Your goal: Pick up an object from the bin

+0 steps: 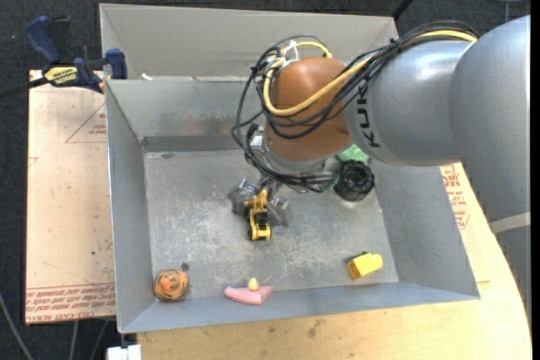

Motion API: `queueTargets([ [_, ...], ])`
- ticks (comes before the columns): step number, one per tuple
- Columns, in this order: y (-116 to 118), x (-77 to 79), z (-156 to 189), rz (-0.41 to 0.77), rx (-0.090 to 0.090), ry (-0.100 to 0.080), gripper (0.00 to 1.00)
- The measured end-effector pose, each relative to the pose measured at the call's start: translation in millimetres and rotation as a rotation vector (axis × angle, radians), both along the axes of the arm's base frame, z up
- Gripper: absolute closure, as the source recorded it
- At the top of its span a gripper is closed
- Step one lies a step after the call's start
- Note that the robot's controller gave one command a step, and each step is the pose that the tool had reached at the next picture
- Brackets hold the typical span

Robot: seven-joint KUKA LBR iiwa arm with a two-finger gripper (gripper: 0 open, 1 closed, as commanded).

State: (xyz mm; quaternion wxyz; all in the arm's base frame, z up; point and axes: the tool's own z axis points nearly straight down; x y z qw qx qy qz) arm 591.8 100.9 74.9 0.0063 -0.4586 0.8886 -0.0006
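Observation:
My gripper point(260, 205) reaches down in the middle of the bin, beneath the orange wrist cover. A small yellow and black toy vehicle point(260, 223) lies right at its fingertips, its upper end between the two metal fingers, which stand close on either side of it. A black round cup-like thing point(353, 180) lies just to the right of the gripper, with a green thing point(353, 153) behind it, partly hidden by the arm.
A yellow block point(364, 265) sits near the front right wall. A pink flat piece point(247, 292) and an orange ball with dark markings point(170, 284) lie along the front edge at the left. The arm covers the bin's back right.

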Motion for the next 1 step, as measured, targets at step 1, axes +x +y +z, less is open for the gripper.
queueTargets([
  [1,0.0,0.0,0.0,0.000,0.000,0.000,1.00],
])
